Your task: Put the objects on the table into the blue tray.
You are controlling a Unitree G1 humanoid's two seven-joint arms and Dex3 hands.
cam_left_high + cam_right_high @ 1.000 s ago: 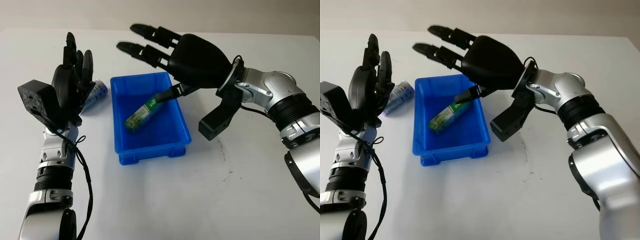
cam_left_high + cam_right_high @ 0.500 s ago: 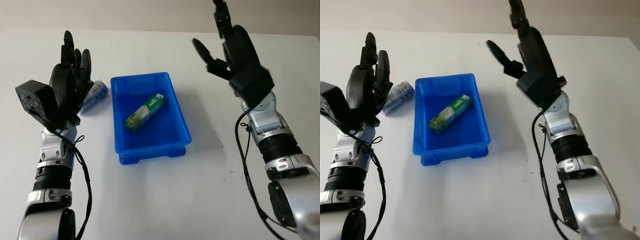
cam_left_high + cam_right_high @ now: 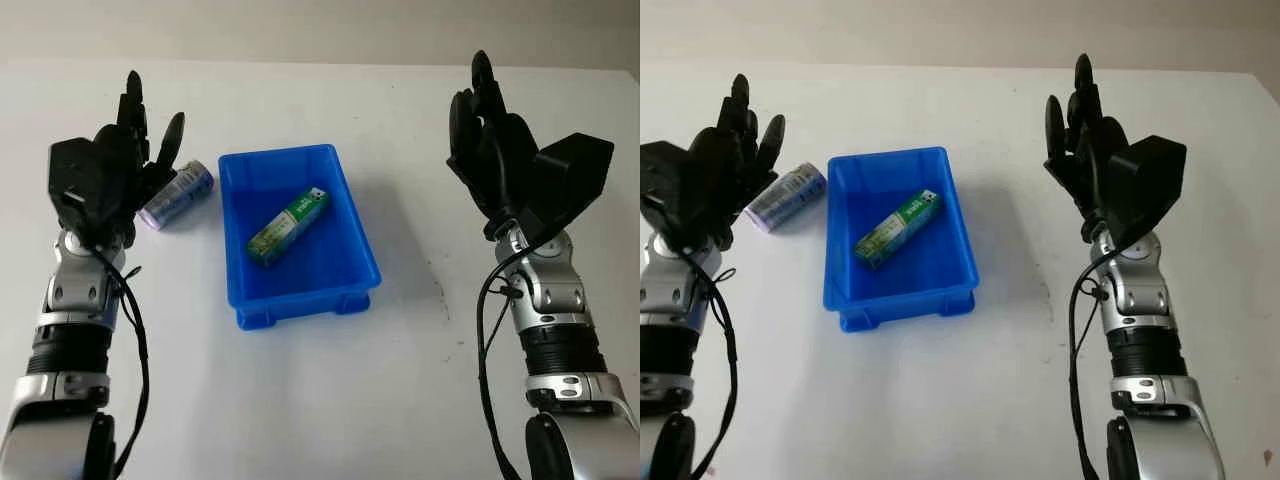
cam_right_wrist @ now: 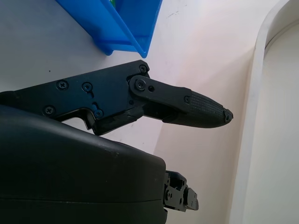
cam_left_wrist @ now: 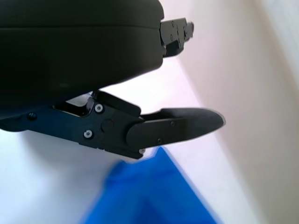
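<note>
Head views: blue tray (image 3: 300, 292) mid-desk (image 3: 330, 400), green box (image 3: 289, 226) lying slantwise inside; can (image 3: 176, 194) just beside tray's left wall. Left hand (image 3: 105, 185) raised near left edge, open, empty. Right hand (image 3: 1100, 165) raised toward right edge, open, empty.

Wrist views: fingers (image 5: 175, 128) straight, holding nothing; tray corner near.

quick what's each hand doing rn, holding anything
Left hand: open, holding nothing, raised beside the small can left of the blue tray.
Right hand: open, holding nothing, raised to the right of the tray.
</note>
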